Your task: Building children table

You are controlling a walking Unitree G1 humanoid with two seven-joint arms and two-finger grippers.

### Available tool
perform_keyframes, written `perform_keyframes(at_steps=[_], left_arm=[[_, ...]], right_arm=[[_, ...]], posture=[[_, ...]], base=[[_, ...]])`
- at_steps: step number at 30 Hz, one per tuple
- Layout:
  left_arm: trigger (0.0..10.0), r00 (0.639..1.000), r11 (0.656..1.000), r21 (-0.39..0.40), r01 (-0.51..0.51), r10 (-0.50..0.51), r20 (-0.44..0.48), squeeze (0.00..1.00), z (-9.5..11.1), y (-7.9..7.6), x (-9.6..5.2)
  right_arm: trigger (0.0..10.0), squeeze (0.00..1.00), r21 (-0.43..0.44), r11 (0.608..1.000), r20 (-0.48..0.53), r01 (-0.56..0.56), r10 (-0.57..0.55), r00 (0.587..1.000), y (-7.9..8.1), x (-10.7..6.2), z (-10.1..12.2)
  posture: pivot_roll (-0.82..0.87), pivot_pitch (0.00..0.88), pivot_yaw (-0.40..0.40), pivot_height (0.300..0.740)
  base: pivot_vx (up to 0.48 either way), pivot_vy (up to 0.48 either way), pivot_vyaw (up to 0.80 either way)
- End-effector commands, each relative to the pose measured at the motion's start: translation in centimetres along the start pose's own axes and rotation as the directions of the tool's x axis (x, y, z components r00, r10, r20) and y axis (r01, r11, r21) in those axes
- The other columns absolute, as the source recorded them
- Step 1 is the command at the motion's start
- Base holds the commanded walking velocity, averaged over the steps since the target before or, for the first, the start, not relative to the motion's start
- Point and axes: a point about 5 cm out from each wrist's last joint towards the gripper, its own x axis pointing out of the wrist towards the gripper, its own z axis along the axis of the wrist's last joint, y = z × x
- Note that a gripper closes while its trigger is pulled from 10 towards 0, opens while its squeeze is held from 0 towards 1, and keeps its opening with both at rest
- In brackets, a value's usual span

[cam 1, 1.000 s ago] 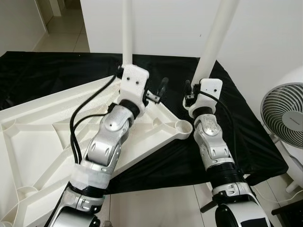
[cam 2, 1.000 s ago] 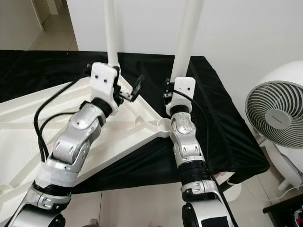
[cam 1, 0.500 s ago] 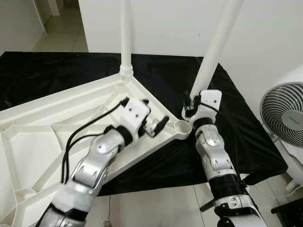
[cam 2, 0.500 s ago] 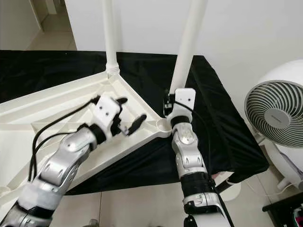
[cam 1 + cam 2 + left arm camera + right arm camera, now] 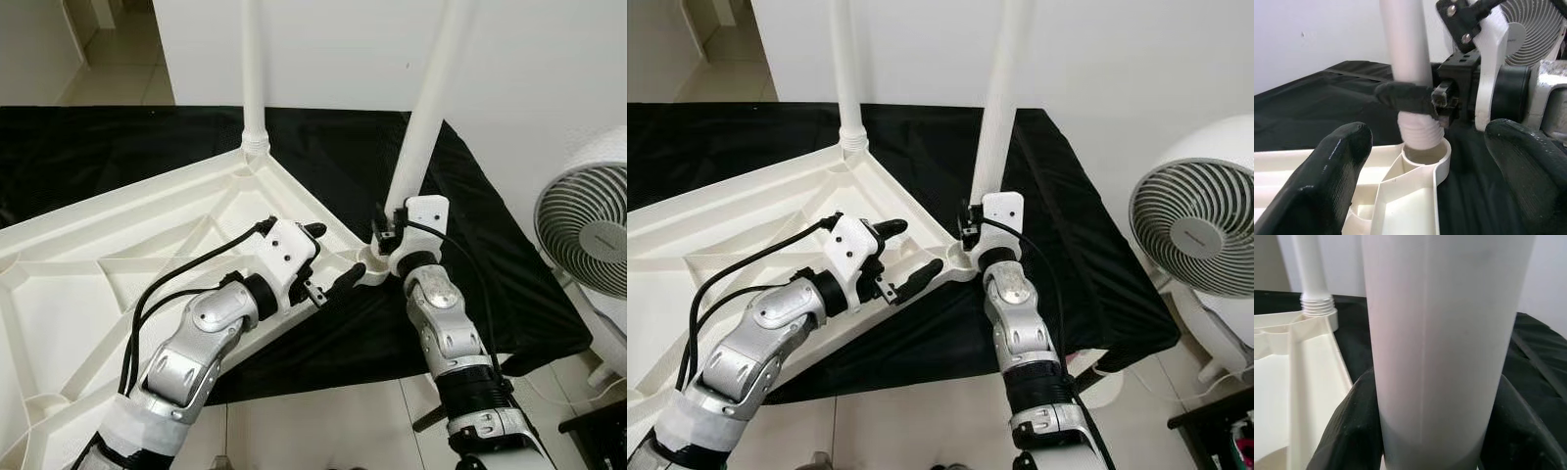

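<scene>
The right gripper (image 5: 972,223) is clamped on the lower end of a white table leg (image 5: 991,122), its two black fingers closed around the tube just above the threaded end, as the right wrist view confirms. The leg stands slightly tilted, with its threaded end entering the round corner socket (image 5: 1426,157) of the upturned white tabletop (image 5: 118,284); in the left wrist view the thread sits at the mouth of the socket, and how deep it has gone cannot be told. The left gripper (image 5: 328,262) holds nothing: its fingers are spread apart over the tabletop's ribbed underside, pointing toward the same corner, near the socket but not touching the leg. A second leg (image 5: 253,73) stands upright in the far corner socket, apparently already fitted. The tabletop lies on a black cloth (image 5: 118,147) spread over a table, with a white fan (image 5: 1200,240) well apart on the robot's right. In judgement, the step in hand is seating this leg in its socket. The next move calls for bringing the leg upright, keeping the thread square to the socket, and turning it home; the free left gripper could steady the corner meanwhile.
</scene>
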Motion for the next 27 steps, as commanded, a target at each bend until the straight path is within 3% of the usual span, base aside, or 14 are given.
perform_keyframes(at_steps=[1,13,27], left_arm=[[10.0,0.997,0.997,0.000,0.080,-0.080,0.002,0.00,0.3,-0.7,0.1],[10.0,0.996,0.996,0.001,0.087,-0.087,0.010,0.00,0.7,-0.9,0.1],[10.0,0.995,0.995,0.005,0.098,-0.098,0.003,0.00,0.9,-0.9,0.0]], right_arm=[[10.0,0.00,0.003,0.999,-0.043,-0.036,0.036,0.998,0.6,-0.3,-0.8],[10.0,0.00,-0.002,0.997,-0.057,-0.082,0.082,0.995,1.0,-0.6,-1.0],[10.0,0.00,0.011,0.998,-0.086,-0.055,0.056,0.995,-0.6,-2.8,-1.9]], posture=[[0.17,0.086,-0.050,0.740],[0.18,0.087,-0.054,0.740],[0.16,0.091,-0.044,0.740]], base=[[0.000,0.000,0.00],[0.000,0.000,0.00],[0.000,0.000,0.00]])
